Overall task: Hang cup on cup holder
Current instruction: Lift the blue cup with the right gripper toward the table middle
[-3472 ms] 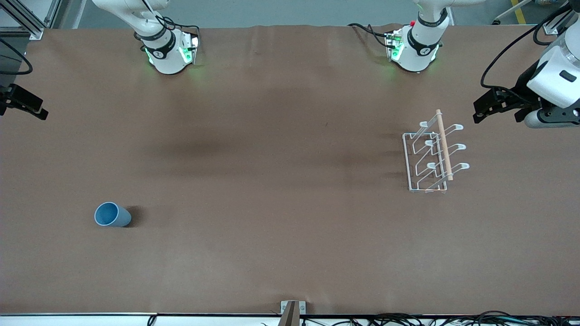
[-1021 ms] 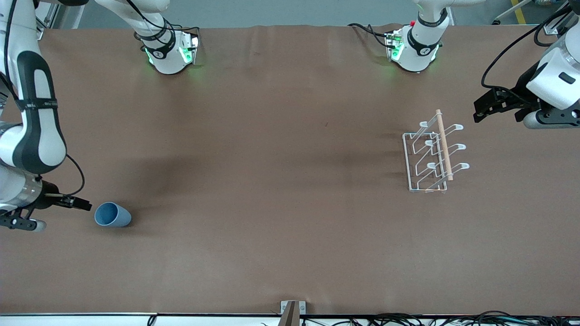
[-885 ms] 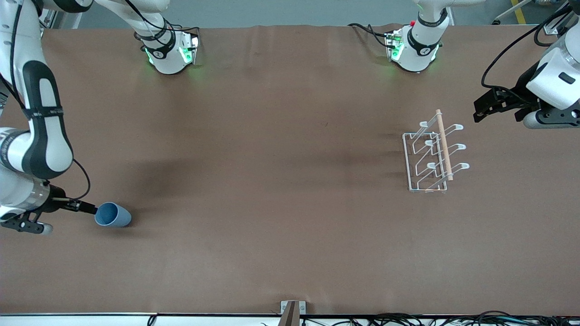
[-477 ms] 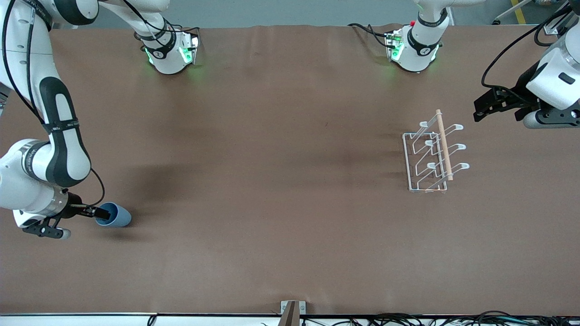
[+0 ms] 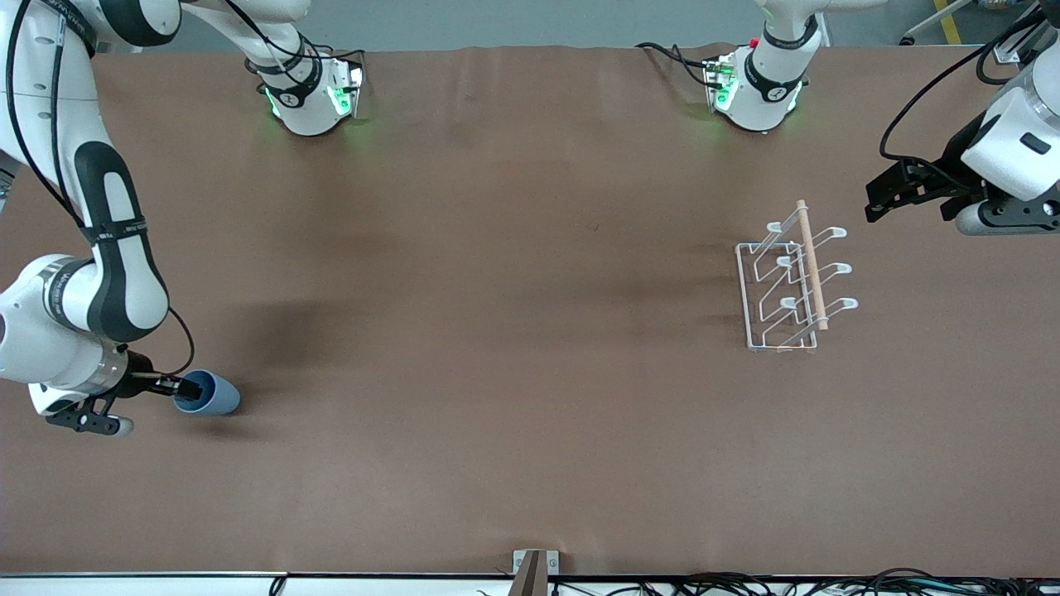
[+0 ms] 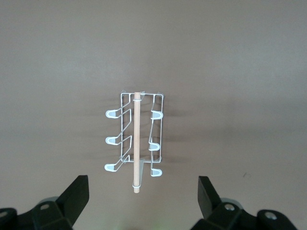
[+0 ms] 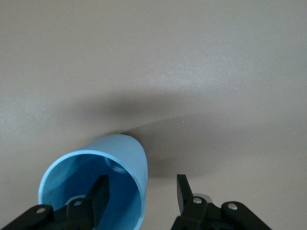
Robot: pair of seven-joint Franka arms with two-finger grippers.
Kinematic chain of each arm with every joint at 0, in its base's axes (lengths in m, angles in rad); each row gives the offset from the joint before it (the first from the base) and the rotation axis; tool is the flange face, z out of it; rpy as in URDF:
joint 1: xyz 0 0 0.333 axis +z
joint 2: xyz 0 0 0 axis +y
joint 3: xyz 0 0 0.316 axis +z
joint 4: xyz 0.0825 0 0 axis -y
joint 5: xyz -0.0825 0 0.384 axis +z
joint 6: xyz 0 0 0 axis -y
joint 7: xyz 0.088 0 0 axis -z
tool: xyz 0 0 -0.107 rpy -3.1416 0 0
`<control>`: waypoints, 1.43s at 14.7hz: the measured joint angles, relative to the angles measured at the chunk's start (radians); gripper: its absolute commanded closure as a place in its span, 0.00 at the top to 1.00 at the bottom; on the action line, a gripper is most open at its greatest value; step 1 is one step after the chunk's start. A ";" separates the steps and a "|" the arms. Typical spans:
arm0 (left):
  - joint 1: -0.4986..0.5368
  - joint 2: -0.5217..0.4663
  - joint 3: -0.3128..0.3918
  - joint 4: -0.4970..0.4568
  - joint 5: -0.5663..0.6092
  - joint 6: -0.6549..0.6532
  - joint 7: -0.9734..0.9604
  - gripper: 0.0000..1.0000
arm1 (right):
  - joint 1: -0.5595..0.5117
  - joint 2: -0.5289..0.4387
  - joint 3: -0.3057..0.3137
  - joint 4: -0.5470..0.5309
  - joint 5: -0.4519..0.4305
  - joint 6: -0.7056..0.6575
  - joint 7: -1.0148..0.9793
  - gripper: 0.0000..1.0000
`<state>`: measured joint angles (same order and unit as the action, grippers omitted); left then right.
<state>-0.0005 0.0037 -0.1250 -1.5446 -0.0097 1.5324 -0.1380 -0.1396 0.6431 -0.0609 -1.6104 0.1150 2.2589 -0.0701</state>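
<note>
One finger of the right gripper (image 7: 141, 194) sits inside the cup (image 7: 103, 179), the other outside; jaws part-open astride the rim, not yet pinching. Risk: thin wall slips or the cup tips. Cup holder (image 5: 791, 281) lies under the wide-open, waiting left gripper (image 6: 141, 199).

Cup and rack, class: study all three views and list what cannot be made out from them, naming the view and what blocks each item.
- Cup: the right wrist view's edge cuts off its rim; whether the right gripper fingers already pinch the wall is unclear.
- Cup's base: front view, turned away; the gripper covers the mouth.
- Left gripper: left wrist view's edge cuts off its body; open over the table by the cup holder.
</note>
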 measured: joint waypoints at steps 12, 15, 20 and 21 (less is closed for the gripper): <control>0.000 0.000 0.000 0.000 0.000 -0.001 0.000 1.00 | 0.014 -0.025 0.004 0.017 0.002 -0.066 -0.017 0.00; 0.000 0.002 0.000 0.000 0.000 -0.002 0.001 1.00 | 0.066 -0.112 0.010 0.033 0.082 -0.228 -0.007 0.00; -0.003 0.003 -0.002 0.001 -0.009 -0.006 0.022 1.00 | 0.147 -0.285 0.012 0.016 0.436 -0.478 0.005 0.01; -0.006 0.003 -0.004 0.001 -0.010 -0.016 0.028 1.00 | 0.163 -0.312 0.013 -0.003 0.503 -0.492 0.005 0.01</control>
<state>-0.0061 0.0071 -0.1287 -1.5440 -0.0194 1.5166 -0.1097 0.0231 0.3309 -0.0482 -1.6132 0.6184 1.7673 -0.0653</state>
